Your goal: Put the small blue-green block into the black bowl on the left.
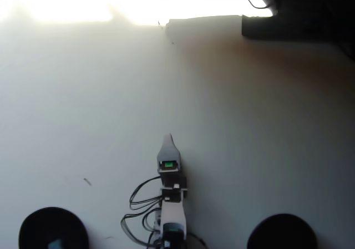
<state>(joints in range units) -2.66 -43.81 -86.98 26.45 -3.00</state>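
In the overhead view the black bowl [52, 227] sits at the bottom left corner, partly cut off by the frame's lower edge. Inside it, near that edge, a small blue-green block [54, 243] shows faintly. My gripper [168, 139] points up the picture from the arm at bottom centre, well to the right of the bowl and above the bare table. Only one pale pointed tip shows, so the jaws' spacing is hidden. Nothing is visible held at the tip. A green spot on the gripper body [168, 163] belongs to the arm.
A second black bowl [283, 232] sits at the bottom right. Black cables [138, 202] loop left of the arm. Dark objects [294, 16] line the top right edge, and strong glare washes out the top left. The white table [249, 121] spreads across the middle.
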